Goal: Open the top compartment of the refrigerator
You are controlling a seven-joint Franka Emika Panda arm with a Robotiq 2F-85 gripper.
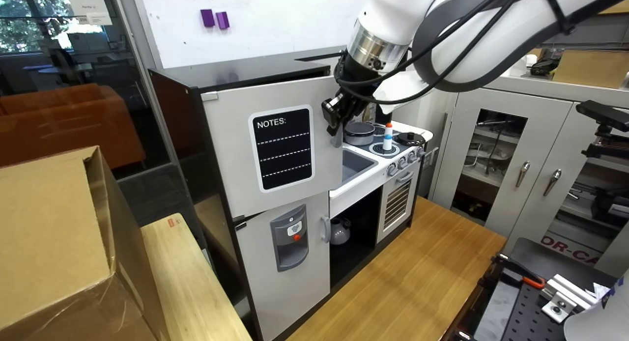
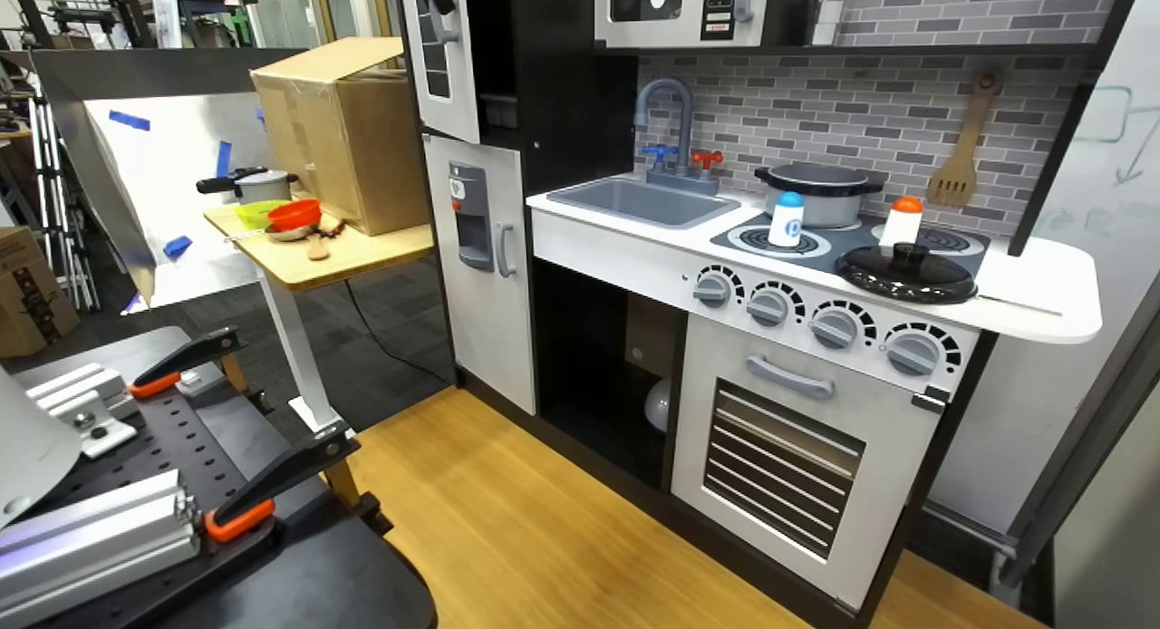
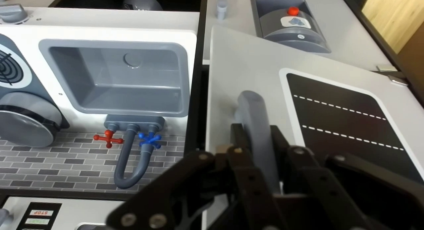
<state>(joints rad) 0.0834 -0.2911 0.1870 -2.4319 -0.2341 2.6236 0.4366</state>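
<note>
Pinched tight between the jaws is the grey handle (image 3: 259,140), and the top compartment door (image 1: 280,144), high on the front of the refrigerator (image 2: 566,94), is seen standing ajar, with the dark interior (image 2: 497,44) exposed in an exterior view. The pulling step appears to be in hand, partway done and not yet finished. A wider swing is called for next: the handle should be led outward from the refrigerator in an arc, the pinch held firm against slipping.
</note>
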